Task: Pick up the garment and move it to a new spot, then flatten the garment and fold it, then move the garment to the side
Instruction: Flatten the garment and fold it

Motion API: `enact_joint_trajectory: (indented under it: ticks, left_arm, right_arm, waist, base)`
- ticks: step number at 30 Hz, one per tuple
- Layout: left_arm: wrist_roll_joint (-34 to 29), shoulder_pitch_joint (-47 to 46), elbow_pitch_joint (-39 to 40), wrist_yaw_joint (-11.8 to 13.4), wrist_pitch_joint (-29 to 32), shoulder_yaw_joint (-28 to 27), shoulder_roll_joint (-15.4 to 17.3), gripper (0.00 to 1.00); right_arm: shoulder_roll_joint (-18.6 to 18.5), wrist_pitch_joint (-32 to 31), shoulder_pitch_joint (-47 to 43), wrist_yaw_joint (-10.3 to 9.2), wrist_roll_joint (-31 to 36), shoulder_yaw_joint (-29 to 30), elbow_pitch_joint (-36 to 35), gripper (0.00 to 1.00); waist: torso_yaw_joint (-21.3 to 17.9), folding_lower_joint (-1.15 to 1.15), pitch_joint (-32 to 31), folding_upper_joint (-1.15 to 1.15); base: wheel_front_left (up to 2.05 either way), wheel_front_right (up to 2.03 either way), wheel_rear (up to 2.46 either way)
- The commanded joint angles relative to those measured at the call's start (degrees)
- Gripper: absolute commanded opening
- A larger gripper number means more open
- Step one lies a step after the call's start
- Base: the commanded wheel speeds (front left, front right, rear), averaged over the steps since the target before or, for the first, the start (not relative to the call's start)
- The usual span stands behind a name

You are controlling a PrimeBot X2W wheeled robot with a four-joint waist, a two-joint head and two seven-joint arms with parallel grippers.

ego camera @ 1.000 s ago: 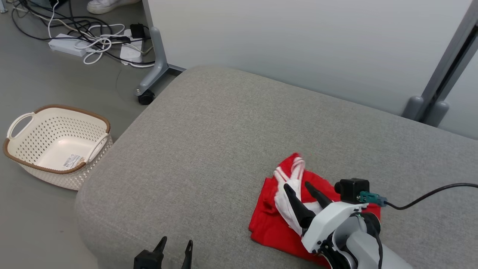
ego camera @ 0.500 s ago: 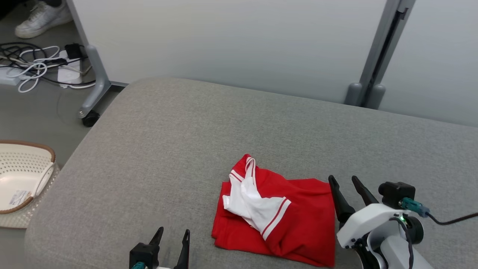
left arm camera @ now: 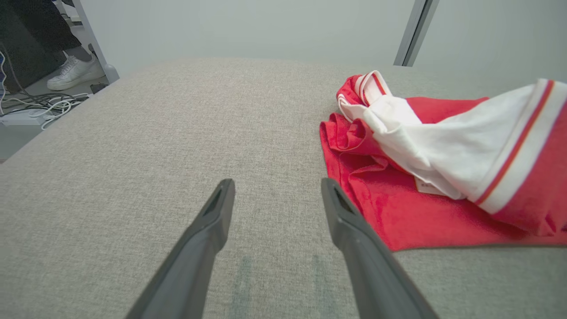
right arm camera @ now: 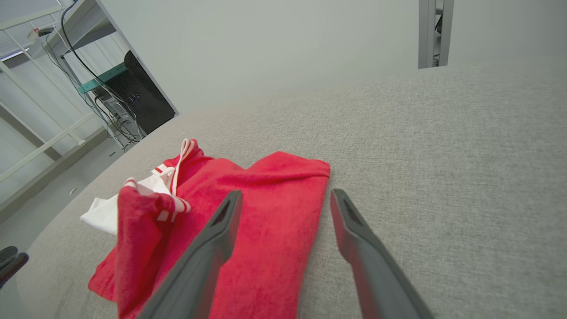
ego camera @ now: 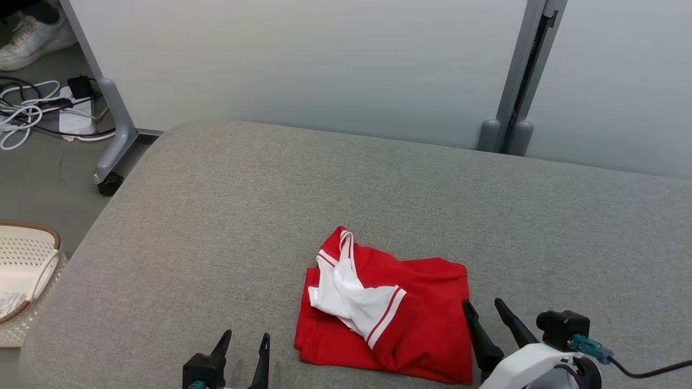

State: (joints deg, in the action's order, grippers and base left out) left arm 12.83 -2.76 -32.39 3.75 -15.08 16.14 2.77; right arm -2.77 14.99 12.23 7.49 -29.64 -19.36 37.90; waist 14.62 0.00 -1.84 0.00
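Observation:
A red garment [ego camera: 411,319] with white, red-striped trim lies loosely folded on the grey cushion [ego camera: 270,216], near its front edge. My right gripper [ego camera: 484,305] stands open just off the garment's right edge, holding nothing. In the right wrist view the open right gripper [right arm camera: 283,197] hovers over the garment [right arm camera: 266,212] at its right border. My left gripper [ego camera: 244,337] is open at the lower left, a short way left of the cloth. The left wrist view has the open left gripper [left arm camera: 274,186] above bare cushion, with the garment [left arm camera: 398,199] to its right.
A cream basket [ego camera: 21,270] stands on the floor left of the cushion. Cables and a power strip [ego camera: 32,108] lie on the floor at the far left, beside a wheeled frame leg [ego camera: 111,162]. A person's white shoe [ego camera: 27,38] is at the top left. A pale panel wall rises behind the cushion.
My right gripper has let go of the garment and drawn back to its right edge. The head camera has turned, shifting the whole picture. The garment now lies free.

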Motion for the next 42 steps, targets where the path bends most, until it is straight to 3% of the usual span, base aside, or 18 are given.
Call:
enact_joint_trajectory:
  ticks: [1, 9, 17, 22, 23, 24, 25, 30, 35, 36, 37, 42]
  left_arm:
    - [-0.3, 0.1, 0.0, -0.1, -0.1, -0.4, 0.2, 1.00]
    - [-1.3, 0.8, 0.2, -0.5, -0.1, -1.2, 0.3, 1.00]
    - [-1.4, 1.0, 0.6, -0.6, -0.1, -1.2, 0.2, 1.00]
    - [-1.0, 1.3, 0.4, -0.4, -0.1, -1.0, 0.2, 1.00]
    - [-1.0, 1.3, 0.4, -0.3, -0.1, -1.1, 0.3, 1.00]
    - [-0.9, 1.3, 0.3, -0.3, -0.1, -1.1, 0.3, 1.00]
    - [-0.8, 1.3, 0.2, -0.2, -0.1, -1.1, 0.2, 1.00]
    - [-0.7, 1.1, 0.1, -0.5, -0.1, -1.1, 0.3, 1.00]
    - [-0.7, 1.0, -0.1, -0.5, -0.1, -0.8, 0.2, 1.00]
    - [-0.6, 0.9, -0.1, -0.5, -0.1, -0.8, 0.3, 1.00]
    - [-0.6, 0.7, -0.1, -0.4, -0.1, -0.6, 0.2, 1.00]
    - [-0.3, 0.2, 0.5, -0.1, -0.1, -0.7, 0.2, 1.00]
  right_arm:
    - [-0.3, 0.2, -0.8, 0.00, -0.6, -0.4, -0.7, 1.00]
    - [-0.3, 0.2, -2.1, 0.00, -2.4, -2.6, -3.9, 1.00]
    - [-0.4, 0.2, -1.0, 0.00, -6.2, -9.8, -8.3, 1.00]
    - [-0.3, 0.2, 0.5, 0.00, -7.7, -13.8, -5.9, 1.00]
    - [-0.4, 0.2, 1.2, 0.00, -7.8, -14.5, -5.3, 0.83]
    - [-0.4, 0.2, 2.0, 0.00, -7.5, -15.3, -4.4, 0.30]
    - [-0.4, 0.2, 2.5, 0.00, -7.6, -15.8, -3.7, 0.00]
    - [-0.3, 0.2, 5.5, 0.00, -7.6, -20.2, -2.3, 0.00]
    - [-0.2, -1.8, 7.7, 0.00, -12.8, -30.0, -3.7, 0.00]
    - [-0.3, -2.5, 8.4, 0.00, -14.2, -31.9, -4.1, 0.43]
    - [-0.4, -2.9, 9.1, 0.01, -15.4, -33.9, -4.7, 1.00]
    - [-0.5, -0.8, 11.2, 0.00, -18.2, -35.9, -3.1, 1.00]
  waist:
    - [0.2, 0.00, -0.1, 0.00]
    - [0.6, 0.00, -0.4, 0.00]
    - [1.8, 0.00, -0.4, 0.00]
    - [3.1, 0.00, -0.1, 0.00]
    - [3.4, 0.00, -0.1, 0.00]
    - [3.7, 0.00, 0.0, 0.00]
    - [4.0, 0.00, 0.1, 0.00]
    - [5.7, 0.00, 0.4, 0.00]
    - [6.7, 0.00, 0.3, 0.00]
    - [6.7, 0.00, 0.3, 0.00]
    - [6.7, 0.00, 0.3, 0.00]
    - [5.2, 0.00, -0.1, 0.00]
  base:
    - [0.00, 0.00, 0.00]
    - [0.00, 0.00, 0.00]
    - [0.00, 0.00, 0.00]
    - [0.00, 0.00, 0.00]
    - [0.00, 0.00, 0.00]
    - [0.00, 0.00, 0.00]
    - [0.00, 0.00, 0.00]
    - [0.00, 0.00, 0.00]
    - [0.00, 0.00, 0.00]
    - [0.00, 0.00, 0.00]
    - [0.00, 0.00, 0.00]
    - [0.00, 0.00, 0.00]
